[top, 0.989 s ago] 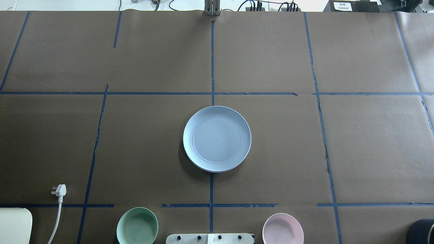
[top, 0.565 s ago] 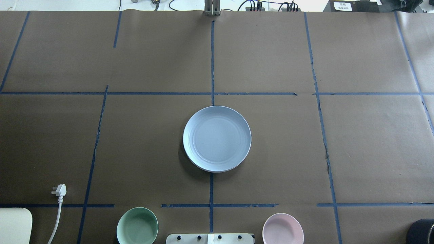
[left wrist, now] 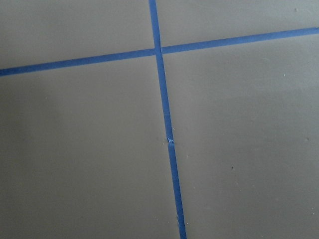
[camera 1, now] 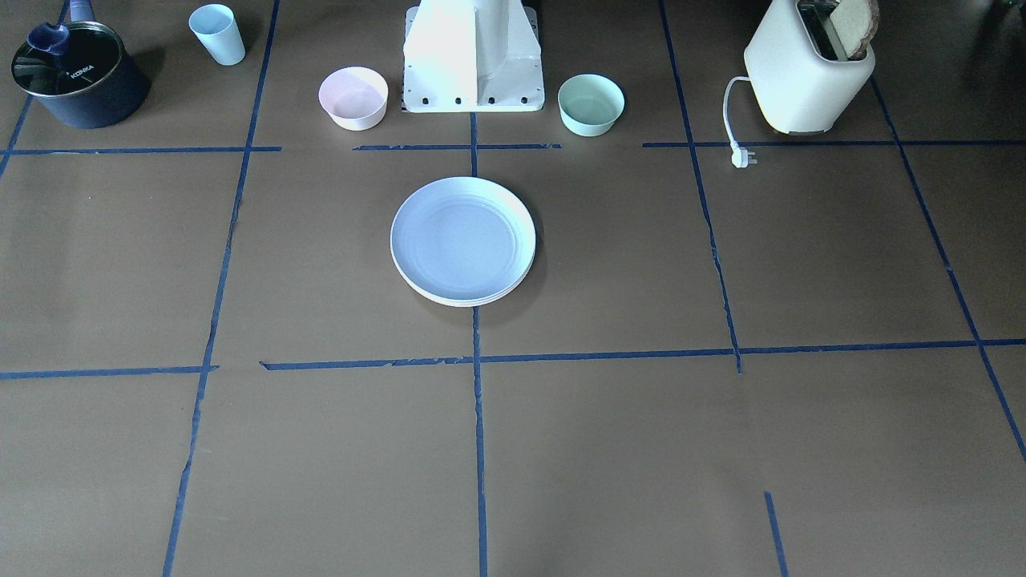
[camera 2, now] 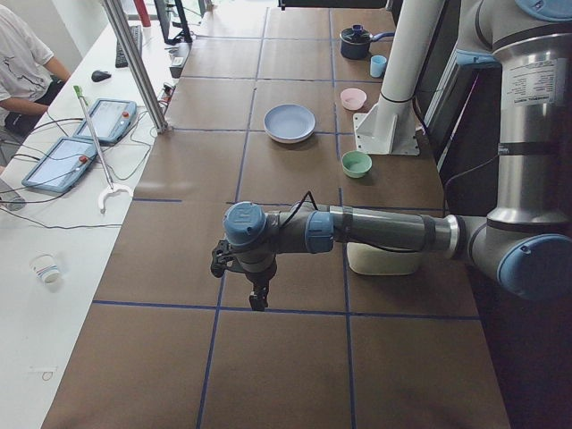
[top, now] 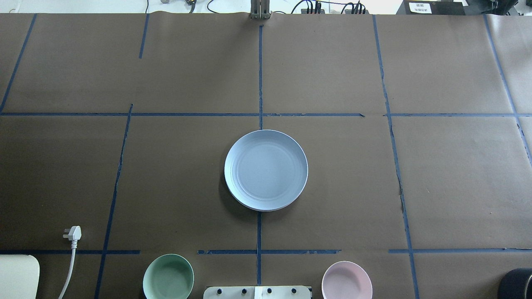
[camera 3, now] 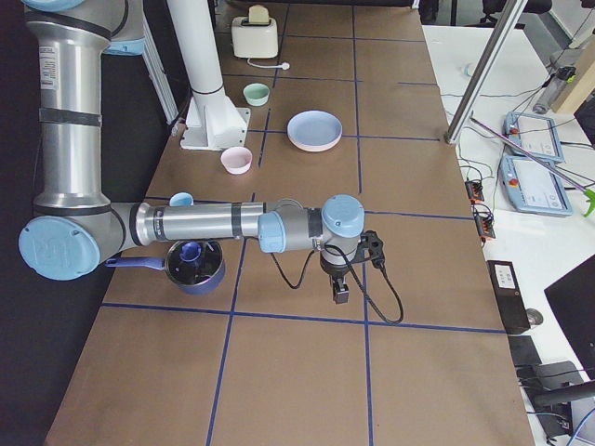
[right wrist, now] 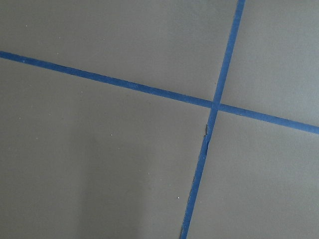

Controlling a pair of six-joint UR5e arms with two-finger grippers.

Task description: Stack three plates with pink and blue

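Observation:
The pale blue plate [top: 266, 169] lies on top of a stack at the middle of the table; it also shows in the front view [camera 1: 462, 239]. Under it only thin rims show: a cream edge [camera 1: 473, 301] at the front, and a pinkish edge [camera 3: 314, 147] in the right side view. My left gripper [camera 2: 257, 302] hangs over bare table far from the stack, seen only in the left side view. My right gripper [camera 3: 341, 295] hangs likewise, seen only in the right side view. I cannot tell whether either is open or shut. Both wrist views show only brown table and blue tape.
A mint-green bowl [top: 168, 277] and a small pink bowl [top: 346, 281] flank the robot base [camera 1: 473, 64]. A cream toaster [camera 1: 808, 68] with its plug [top: 72, 233] stands on the robot's left. A dark pot [camera 1: 76, 74] and a light blue cup [camera 1: 217, 34] stand on its right.

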